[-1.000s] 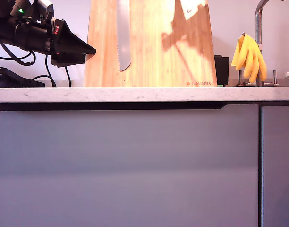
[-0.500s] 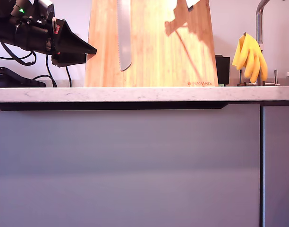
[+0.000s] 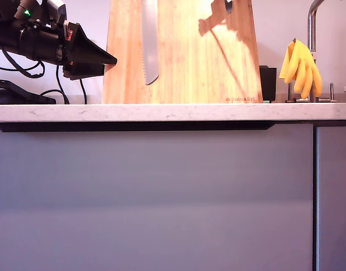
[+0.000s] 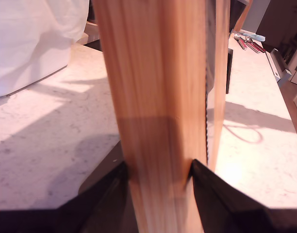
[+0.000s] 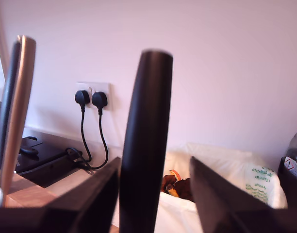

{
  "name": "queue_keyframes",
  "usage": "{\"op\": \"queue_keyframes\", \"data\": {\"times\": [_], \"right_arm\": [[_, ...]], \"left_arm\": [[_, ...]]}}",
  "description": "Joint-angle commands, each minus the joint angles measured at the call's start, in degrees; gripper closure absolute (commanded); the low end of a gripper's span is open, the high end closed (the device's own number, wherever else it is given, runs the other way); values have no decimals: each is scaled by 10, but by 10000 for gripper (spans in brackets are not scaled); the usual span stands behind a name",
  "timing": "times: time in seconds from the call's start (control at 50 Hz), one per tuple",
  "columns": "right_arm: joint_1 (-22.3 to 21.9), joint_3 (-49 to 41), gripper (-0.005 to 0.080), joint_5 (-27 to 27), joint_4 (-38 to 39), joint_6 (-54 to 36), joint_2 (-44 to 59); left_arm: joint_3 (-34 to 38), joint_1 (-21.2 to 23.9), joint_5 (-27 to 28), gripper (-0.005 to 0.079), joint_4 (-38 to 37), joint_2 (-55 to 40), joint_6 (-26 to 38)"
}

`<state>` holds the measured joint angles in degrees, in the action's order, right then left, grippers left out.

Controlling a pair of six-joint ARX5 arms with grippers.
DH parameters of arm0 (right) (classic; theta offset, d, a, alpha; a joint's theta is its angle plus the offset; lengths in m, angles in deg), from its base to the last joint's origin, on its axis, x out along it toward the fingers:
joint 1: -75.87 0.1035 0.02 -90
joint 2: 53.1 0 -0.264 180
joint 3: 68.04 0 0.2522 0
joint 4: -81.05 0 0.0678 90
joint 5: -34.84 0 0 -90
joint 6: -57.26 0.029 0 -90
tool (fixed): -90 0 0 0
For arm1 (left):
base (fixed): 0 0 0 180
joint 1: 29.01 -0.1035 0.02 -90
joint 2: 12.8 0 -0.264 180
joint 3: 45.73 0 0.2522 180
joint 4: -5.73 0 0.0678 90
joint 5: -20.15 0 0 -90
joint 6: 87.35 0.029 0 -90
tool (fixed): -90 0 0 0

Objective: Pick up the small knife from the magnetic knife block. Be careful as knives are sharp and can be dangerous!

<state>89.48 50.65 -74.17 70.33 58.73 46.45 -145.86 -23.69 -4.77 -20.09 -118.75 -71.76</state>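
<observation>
You cannot see much of the small knife. In the exterior view the top of the magnetic knife block is cut off, and only a tiny dark bit and a shadow show near the block's top corner on the exterior view's right. I cannot tell whether that bit is blade or handle. The second wrist view shows more: a black handle stands upright between the fingers of my second gripper, above the block. One finger is right against the handle, and the other has a gap beside it, so I cannot tell if the grip is tight. My second gripper itself is out of the exterior view. The long bread knife hangs flat on the block's face, with its handle cut off. My first gripper is at the block's side edge on the exterior view's left. Only the first wrist view shows that its fingers are pressed on both sides of that wooden edge.
</observation>
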Motion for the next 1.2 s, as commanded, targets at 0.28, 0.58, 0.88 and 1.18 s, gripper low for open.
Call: {"op": "queue_keyframes", "data": {"times": [0.28,0.58,0.88,1.18], "right_arm": [[3,10,548,0,35,2,4],[10,10,634,1,41,0,4],[10,10,765,1,46,0,4],[10,10,765,0,48,17,3]], "left_arm": [[-3,31,-6,762,18,-14,7],[-3,31,-6,762,19,-14,7],[-3,31,-6,762,19,-14,7],[-3,31,-6,762,18,-14,7]]}}
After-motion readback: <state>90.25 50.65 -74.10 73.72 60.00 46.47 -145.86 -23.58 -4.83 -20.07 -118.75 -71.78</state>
